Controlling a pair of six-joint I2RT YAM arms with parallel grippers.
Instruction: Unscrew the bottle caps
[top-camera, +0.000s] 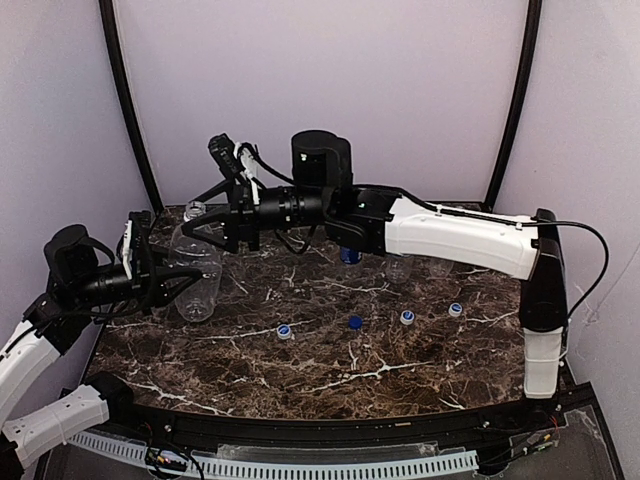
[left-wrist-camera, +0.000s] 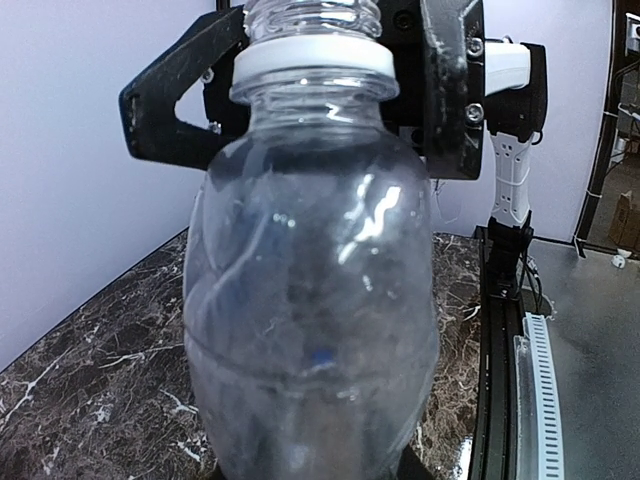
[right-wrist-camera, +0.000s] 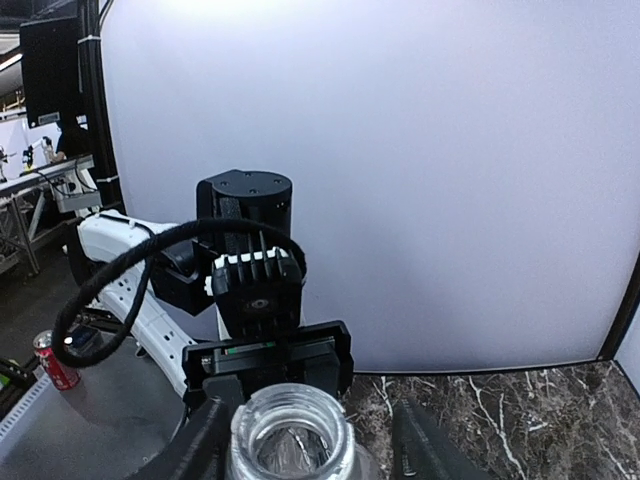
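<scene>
A clear ribbed bottle is held off the table with my left gripper shut on the middle of its body; it fills the left wrist view. Its mouth has no cap on it, only a white ring below the thread. My right gripper reaches in from the right, its fingers standing either side of the neck; the right finger is apart from it. On the marble table lie three pale caps and a dark blue cap.
Under the right arm at the back stand a bottle with a blue label and a clear bottle. Purple walls close in the table at the back and sides. A black rail runs along the table's edge.
</scene>
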